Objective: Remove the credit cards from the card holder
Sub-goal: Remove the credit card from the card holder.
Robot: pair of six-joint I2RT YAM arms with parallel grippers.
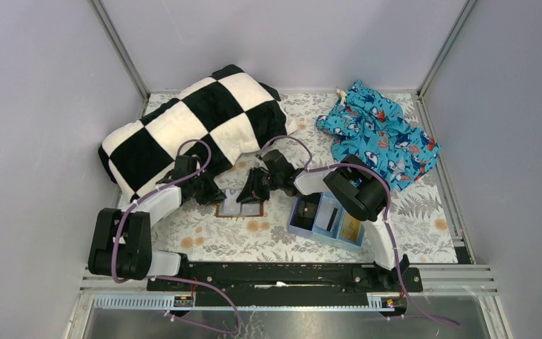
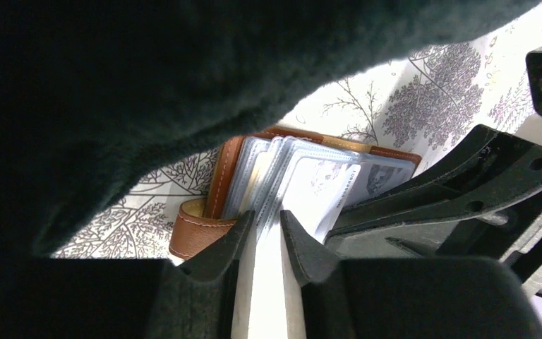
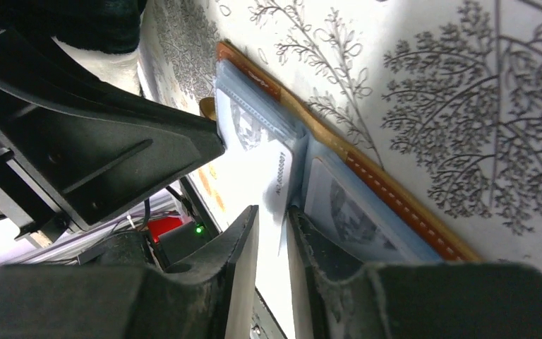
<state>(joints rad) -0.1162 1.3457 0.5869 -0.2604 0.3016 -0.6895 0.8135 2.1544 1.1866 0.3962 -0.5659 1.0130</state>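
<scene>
Looking halfway: orange-gold card (image 1: pixel 351 227) in the tray (image 1: pixel 293 227), pale card (image 3: pixel 276 169) still in card holder (image 2: pixel 196 233); left pincer (image 2: pixel 267 219), right pincer (image 3: pixel 273 212) narrowed there, grip unclear.

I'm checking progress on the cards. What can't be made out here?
Top view: the card holder is partly hidden under the left gripper and right gripper.
Left wrist view: the checkered pillow blacks out the upper frame.
Wrist views: whether either gripper pinches the pale card is unclear.
Top view: tray contents too small.

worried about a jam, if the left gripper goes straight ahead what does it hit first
The pale card sleeves of the wallet; a white edge already lies between the fingers of the left gripper, though depth is unclear.
</scene>
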